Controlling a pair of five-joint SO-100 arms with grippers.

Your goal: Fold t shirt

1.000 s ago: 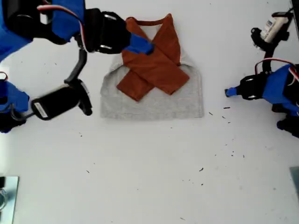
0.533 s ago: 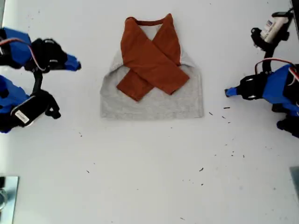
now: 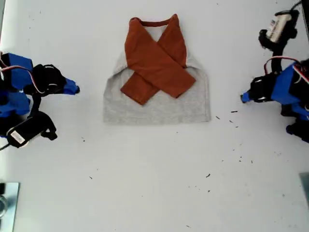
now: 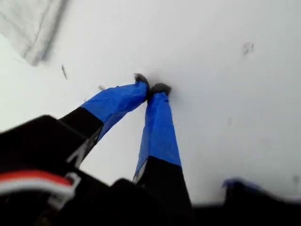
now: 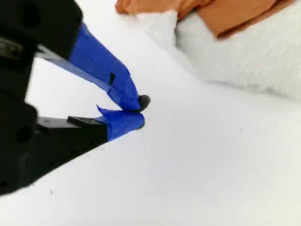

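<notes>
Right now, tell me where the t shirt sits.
The t shirt lies flat on the white table, upper centre of the exterior view, midway between both arms, sleeves crossed.

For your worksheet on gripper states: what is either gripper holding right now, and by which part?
Nothing is held. My first gripper and my second gripper are both shut on nothing, apart from the t shirt.

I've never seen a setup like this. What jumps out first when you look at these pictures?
The t shirt draws the eye first: it lies flat in the upper middle of the exterior view, grey, with its rust-orange sleeves crossed in an X. A blue-tipped robot arm sits at each side of that view, clear of the cloth, and my first gripper and my second gripper are both shut on nothing above the white table.
</notes>
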